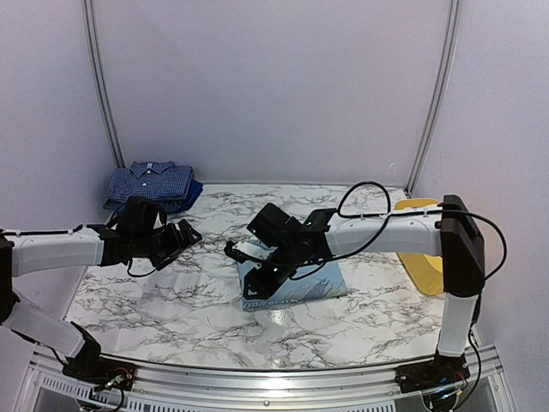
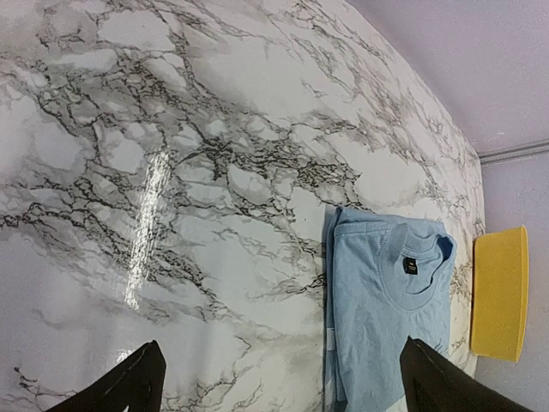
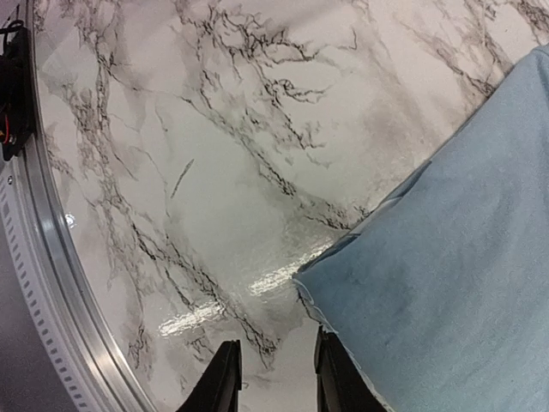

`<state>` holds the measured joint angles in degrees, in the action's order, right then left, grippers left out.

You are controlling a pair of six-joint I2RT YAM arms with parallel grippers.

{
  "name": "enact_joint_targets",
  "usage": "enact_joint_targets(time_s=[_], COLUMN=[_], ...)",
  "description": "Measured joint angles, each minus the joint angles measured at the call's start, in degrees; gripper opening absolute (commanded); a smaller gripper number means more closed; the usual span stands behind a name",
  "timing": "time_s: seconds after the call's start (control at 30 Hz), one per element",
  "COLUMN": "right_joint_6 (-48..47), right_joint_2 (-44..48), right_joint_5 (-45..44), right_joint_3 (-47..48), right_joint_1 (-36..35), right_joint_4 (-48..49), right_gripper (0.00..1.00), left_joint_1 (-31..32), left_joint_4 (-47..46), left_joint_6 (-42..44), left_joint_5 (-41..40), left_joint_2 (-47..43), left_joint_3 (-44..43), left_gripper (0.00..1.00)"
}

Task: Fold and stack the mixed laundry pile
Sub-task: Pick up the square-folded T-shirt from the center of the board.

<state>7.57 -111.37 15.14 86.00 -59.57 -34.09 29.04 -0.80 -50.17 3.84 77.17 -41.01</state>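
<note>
Closest to me, along the table's (image 1: 154,300) 6 o'clock edge, the metal rail (image 3: 51,283) is curving past my right gripper (image 3: 276,348), whose jaws I am holding narrow, with only bare marble showing in the slit between them and nothing pinched that I can see. The tip nearer the cloth is sitting just beside the corner hem of the light-blue T-shirt (image 3: 446,257), which is lying folded in a flat rectangle a little to the 5 o'clock side of the table's middle. My left gripper (image 2: 281,369) is hanging at 9 o'clock with its jaws spread wide and empty, well apart from that cloth. At 3 o'clock the yellow tub (image 1: 420,257) is waiting on the edge. Farthest off, at 10 o'clock, the checked shirt (image 1: 153,180) is resting folded on a dark-blue piece (image 1: 190,196). I am judging the fold as done and the pickup as the step in hand: next I am needing a firm pinch on that corner, then a level carry to the far stack.
</note>
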Motion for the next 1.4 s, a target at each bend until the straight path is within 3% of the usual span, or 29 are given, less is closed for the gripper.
enact_joint_targets(time_s=[0.33, 0.47, 0.6, 0.83, 1.4], right_joint_6=[-1.9, -2.7, -3.4, -3.2, -1.6], right_joint_2=[-8.5, -10.4, -12.9, -12.7, -3.8], right_joint_5=[-2.8, -4.5, -7.8, -9.5, -2.9], right_joint_3=[-0.6, 2.1, 5.3, 5.8, 4.4], right_joint_1=[-1.2, -2.0, -3.4, -3.6, 2.2], right_joint_4=[2.2, 2.3, 2.1, 1.7, 7.5], right_gripper=[0.28, 0.19, 0.0, 0.0, 0.0], left_joint_1=[0.0, 0.0, 0.0, 0.0, 5.2], left_joint_4=[1.3, 1.2, 1.0, -5.3, -19.2], left_joint_6=[-3.3, -4.3, -7.4, -13.3, -18.5], left_joint_5=[-1.4, -1.4, -1.4, -0.5, 4.5], left_joint_2=[-2.4, -2.4, -1.4, 2.3, 13.1], left_joint_3=[2.7, 3.3, 5.4, 10.5, 6.0], left_gripper=[0.99, 0.99, 0.99, 0.99, 0.99])
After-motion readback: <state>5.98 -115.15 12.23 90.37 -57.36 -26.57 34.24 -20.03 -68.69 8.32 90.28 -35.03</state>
